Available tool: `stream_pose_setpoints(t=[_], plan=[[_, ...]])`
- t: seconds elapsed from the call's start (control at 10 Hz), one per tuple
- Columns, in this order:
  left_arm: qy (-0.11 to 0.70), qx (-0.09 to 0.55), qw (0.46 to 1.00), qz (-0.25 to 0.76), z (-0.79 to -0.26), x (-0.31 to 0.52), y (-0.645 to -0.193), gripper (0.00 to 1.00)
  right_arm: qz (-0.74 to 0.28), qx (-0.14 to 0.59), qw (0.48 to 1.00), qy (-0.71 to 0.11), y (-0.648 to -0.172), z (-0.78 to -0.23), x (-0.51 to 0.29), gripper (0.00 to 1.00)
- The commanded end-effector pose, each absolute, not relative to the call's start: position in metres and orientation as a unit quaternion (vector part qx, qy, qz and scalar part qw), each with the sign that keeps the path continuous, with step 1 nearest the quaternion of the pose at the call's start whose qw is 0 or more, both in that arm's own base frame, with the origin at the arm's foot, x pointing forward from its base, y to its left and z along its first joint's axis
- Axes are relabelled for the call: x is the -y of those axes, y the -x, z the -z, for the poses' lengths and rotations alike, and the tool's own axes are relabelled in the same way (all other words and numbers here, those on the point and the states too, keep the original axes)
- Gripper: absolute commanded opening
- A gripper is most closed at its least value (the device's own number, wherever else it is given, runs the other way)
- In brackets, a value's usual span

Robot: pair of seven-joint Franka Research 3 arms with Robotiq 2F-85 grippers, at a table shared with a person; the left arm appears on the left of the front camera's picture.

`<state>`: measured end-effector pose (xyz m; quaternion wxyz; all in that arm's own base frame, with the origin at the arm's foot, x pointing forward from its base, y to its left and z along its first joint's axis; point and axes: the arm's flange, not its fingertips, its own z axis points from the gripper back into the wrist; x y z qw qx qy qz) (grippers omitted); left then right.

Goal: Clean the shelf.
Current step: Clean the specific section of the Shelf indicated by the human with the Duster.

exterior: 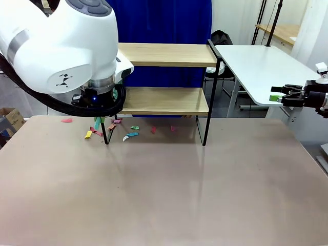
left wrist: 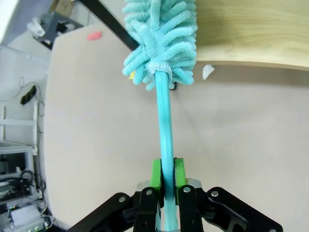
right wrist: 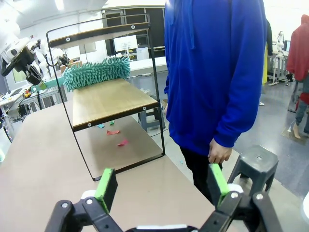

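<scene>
Teal and fluffy, the chenille duster (left wrist: 161,38) rests on the lower board of the two-tier light wood shelf (exterior: 164,100) at the table's far middle, its handle clenched in my left gripper (left wrist: 166,176). My right gripper (right wrist: 161,186) gapes empty. Apart from the duster, the lower board looks bare and coloured paper scraps (exterior: 130,136) lie on the table beneath, so I judge the task nearly done.

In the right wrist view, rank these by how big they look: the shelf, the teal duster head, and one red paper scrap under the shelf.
1. shelf
2. teal duster head
3. red paper scrap, clearly smallest
</scene>
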<state>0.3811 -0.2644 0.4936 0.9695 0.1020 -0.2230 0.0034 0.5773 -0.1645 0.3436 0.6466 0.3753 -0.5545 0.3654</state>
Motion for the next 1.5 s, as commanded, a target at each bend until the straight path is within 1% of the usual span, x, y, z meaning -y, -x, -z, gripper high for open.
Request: stream_pose_setpoints(t=[0.0,0.1,0.2,0.3,0.5,0.7,0.8,0.9,1.0,1.2,1.3,1.4], plan=[[-0.038,0.235,0.971,0.039,-0.524,0.252,-0.363,0.13,-0.370,0.558,0.643,-0.372,-0.576,-0.346,0.162,1.00],[-0.009,0.237,0.970,0.062,-0.536,0.246,-0.356,0.13,-0.370,0.558,0.643,-0.372,-0.576,-0.346,0.162,1.00],[0.016,0.226,0.970,0.088,-0.545,0.239,-0.352,0.13,-0.370,0.558,0.643,-0.372,-0.576,-0.346,0.162,1.00],[0.053,0.202,0.968,0.138,-0.550,0.231,-0.349,0.13,-0.370,0.558,0.643,-0.372,-0.576,-0.346,0.162,1.00],[0.067,0.159,0.963,0.208,-0.556,0.212,-0.347,0.13,-0.370,0.558,0.643,-0.372,-0.576,-0.346,0.162,1.00],[0.091,0.124,0.940,0.305,-0.561,0.190,-0.337,0.13,-0.370,0.558,0.643,-0.372,-0.576,-0.346,0.162,1.00],[0.123,0.126,0.916,0.361,-0.566,0.176,-0.330,0.13,-0.370,0.558,0.643,-0.372,-0.576,-0.346,0.162,1.00],[0.151,0.131,0.898,0.393,-0.570,0.161,-0.326,0.13,-0.370,0.558,0.643,-0.372,-0.576,-0.346,0.162,1.00],[0.162,0.108,0.886,0.421,-0.570,0.144,-0.324,0.13,-0.370,0.558,0.643,-0.372,-0.576,-0.346,0.162,1.00],[0.130,0.048,0.866,0.480,-0.568,0.114,-0.315,0.13,-0.370,0.558,0.643,-0.372,-0.576,-0.346,0.162,1.00],[0.115,0.018,0.871,0.477,-0.571,0.104,-0.311,0.13,-0.370,0.558,0.643,-0.372,-0.576,-0.346,0.162,1.00],[0.080,-0.009,0.876,0.476,-0.574,0.097,-0.307,0.13,-0.370,0.558,0.643,-0.372,-0.576,-0.346,0.162,1.00]])
